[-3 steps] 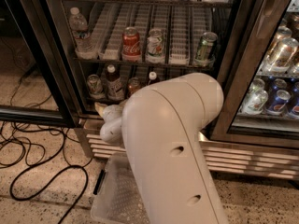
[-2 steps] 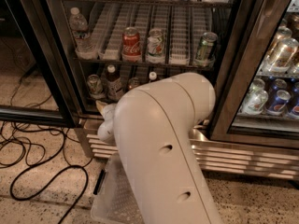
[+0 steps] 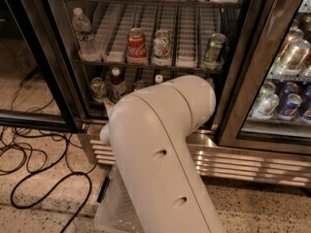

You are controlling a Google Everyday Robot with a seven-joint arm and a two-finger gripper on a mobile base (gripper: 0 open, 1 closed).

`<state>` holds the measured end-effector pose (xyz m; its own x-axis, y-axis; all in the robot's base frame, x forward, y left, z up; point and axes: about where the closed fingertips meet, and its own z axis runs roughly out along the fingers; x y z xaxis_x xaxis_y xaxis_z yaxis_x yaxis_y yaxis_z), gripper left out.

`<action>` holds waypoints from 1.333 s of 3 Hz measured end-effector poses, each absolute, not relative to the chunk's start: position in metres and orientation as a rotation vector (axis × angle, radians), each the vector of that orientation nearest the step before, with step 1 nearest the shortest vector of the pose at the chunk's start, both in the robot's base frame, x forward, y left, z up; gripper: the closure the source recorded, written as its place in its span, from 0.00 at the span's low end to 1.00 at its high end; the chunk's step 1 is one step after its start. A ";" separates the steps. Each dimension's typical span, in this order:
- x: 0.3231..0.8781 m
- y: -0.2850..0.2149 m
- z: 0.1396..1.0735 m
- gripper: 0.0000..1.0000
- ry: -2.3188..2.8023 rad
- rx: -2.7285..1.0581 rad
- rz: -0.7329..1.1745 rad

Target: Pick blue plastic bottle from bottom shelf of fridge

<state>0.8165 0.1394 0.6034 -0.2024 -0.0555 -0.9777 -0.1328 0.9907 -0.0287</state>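
My arm's large white casing (image 3: 160, 149) fills the middle of the view and covers most of the fridge's (image 3: 60, 76) bottom shelf (image 3: 95, 111). My gripper is mostly hidden behind the casing, somewhere at that shelf. Just above the casing a small white screw cap (image 3: 158, 78) shows; the bottle under it is hidden, so I cannot tell whether it is the blue plastic bottle. On the shelf's left stand a white-capped bottle with dark red shoulders (image 3: 115, 84) and a can (image 3: 98, 88).
The upper rack holds a clear water bottle (image 3: 84, 30), a red cola can (image 3: 136, 45) and other cans. A louvred steel grille (image 3: 252, 165) runs along the base. Black cables (image 3: 29, 164) lie on the floor at left. A closed glass door (image 3: 286, 101) with cans is at right.
The white arm casing has shifted a little to the left and covers more of the bottom shelf. The bottles and cans have not moved.
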 end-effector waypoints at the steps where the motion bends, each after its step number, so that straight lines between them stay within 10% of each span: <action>1: 0.821 0.140 0.610 0.26 1.750 -0.142 0.052; 4: 0.826 0.169 0.615 0.33 1.732 -0.195 0.108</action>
